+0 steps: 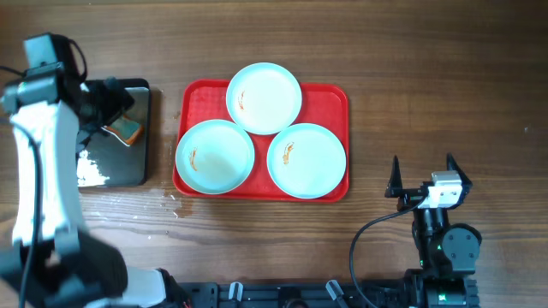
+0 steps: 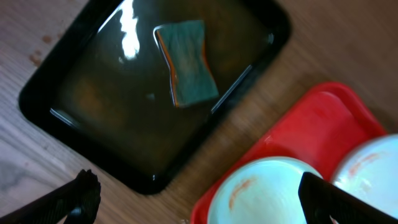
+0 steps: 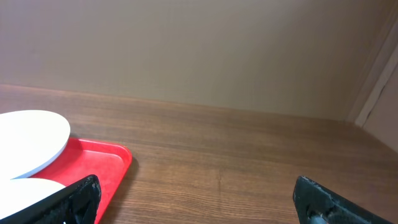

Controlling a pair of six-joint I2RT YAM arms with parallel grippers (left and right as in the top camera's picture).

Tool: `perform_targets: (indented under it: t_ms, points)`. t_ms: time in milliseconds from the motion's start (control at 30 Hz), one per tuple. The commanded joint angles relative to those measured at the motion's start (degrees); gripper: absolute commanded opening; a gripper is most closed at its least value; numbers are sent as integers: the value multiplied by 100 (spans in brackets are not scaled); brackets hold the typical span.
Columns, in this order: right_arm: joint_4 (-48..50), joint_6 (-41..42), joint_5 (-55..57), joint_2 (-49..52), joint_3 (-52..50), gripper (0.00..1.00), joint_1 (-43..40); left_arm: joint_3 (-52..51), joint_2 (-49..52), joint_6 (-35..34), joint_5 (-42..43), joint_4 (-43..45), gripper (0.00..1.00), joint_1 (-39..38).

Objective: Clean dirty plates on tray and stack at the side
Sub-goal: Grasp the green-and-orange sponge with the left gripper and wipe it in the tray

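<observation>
Three pale mint-white plates lie on the red tray (image 1: 330, 98): one at the back (image 1: 264, 98), one front left (image 1: 215, 156), one front right (image 1: 306, 160). Each has a small orange-brown smear. My left gripper (image 1: 116, 107) is open and empty above the black tray (image 1: 141, 158), near a green sponge with an orange edge (image 1: 127, 130). In the left wrist view the sponge (image 2: 186, 62) lies in the black tray (image 2: 37, 99), and the open fingers (image 2: 202, 202) frame the red tray's corner (image 2: 311, 124) and a smeared plate (image 2: 267, 190). My right gripper (image 1: 422, 171) is open and empty right of the red tray.
A white shiny patch (image 1: 90, 171) shows on the black tray's front part. Small droplets (image 1: 171, 201) lie on the wood by the red tray's front left corner. The right wrist view shows the red tray's corner (image 3: 106, 162), two plate edges (image 3: 31, 140), bare wood and a wall.
</observation>
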Motion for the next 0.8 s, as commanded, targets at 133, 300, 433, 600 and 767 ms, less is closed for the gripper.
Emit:
perform_targets:
  t_ms: [133, 300, 433, 600, 767]
  points:
    - [35, -50, 79, -31, -4, 100, -35, 55, 1895, -79, -420, 1185, 99, 330]
    - [35, -50, 79, -31, -4, 100, -35, 55, 2673, -81, -415, 1663, 89, 343]
    - [35, -52, 79, -31, -4, 100, -35, 15, 2988, -101, 236, 1729, 80, 337]
    - [35, -52, 79, -31, -4, 100, -35, 15, 3060, -101, 645, 1534, 68, 337]
    - [35, -50, 79, -31, -4, 100, -35, 15, 3060, -94, 577, 1244, 51, 339]
